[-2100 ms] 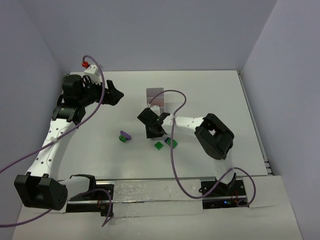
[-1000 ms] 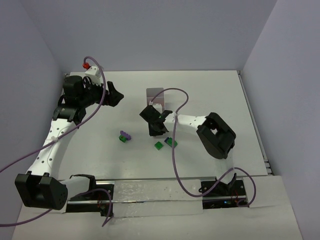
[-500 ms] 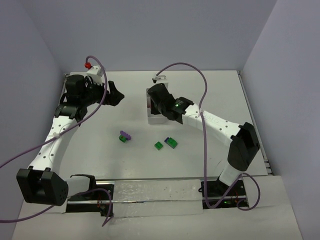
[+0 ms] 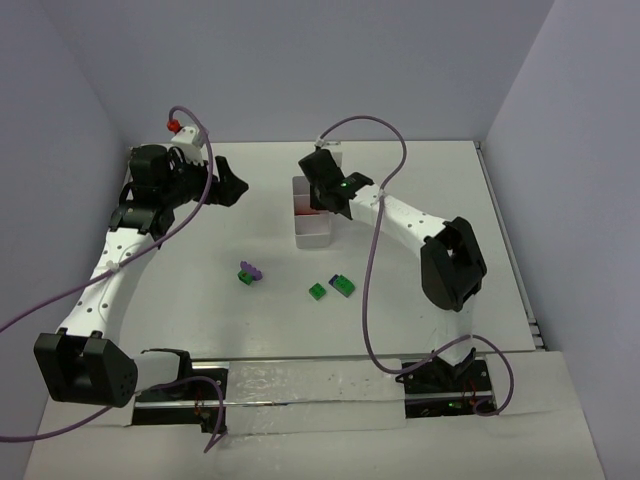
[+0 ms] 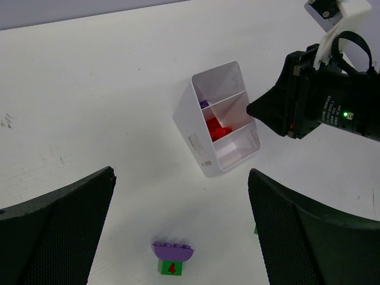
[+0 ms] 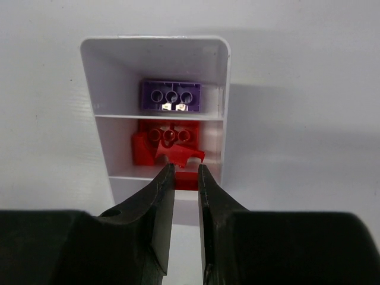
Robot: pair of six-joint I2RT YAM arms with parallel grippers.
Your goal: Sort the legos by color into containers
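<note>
The white three-compartment tray stands at the table's middle back. In the right wrist view its far compartment holds a purple lego and the middle one holds red legos. My right gripper hangs over the middle compartment, shut on a small red lego. It also shows in the top view. My left gripper is open and empty, high at the back left. A purple lego stacked on a green one lies below it.
On the table in front of the tray lie the purple-on-green stack, a green lego and a green and dark blue pair. The tray's near compartment looks empty. Walls close the back and sides.
My right gripper has moved from the table's middle beside the green legos back to above the tray's middle compartment. The left arm has barely moved.
</note>
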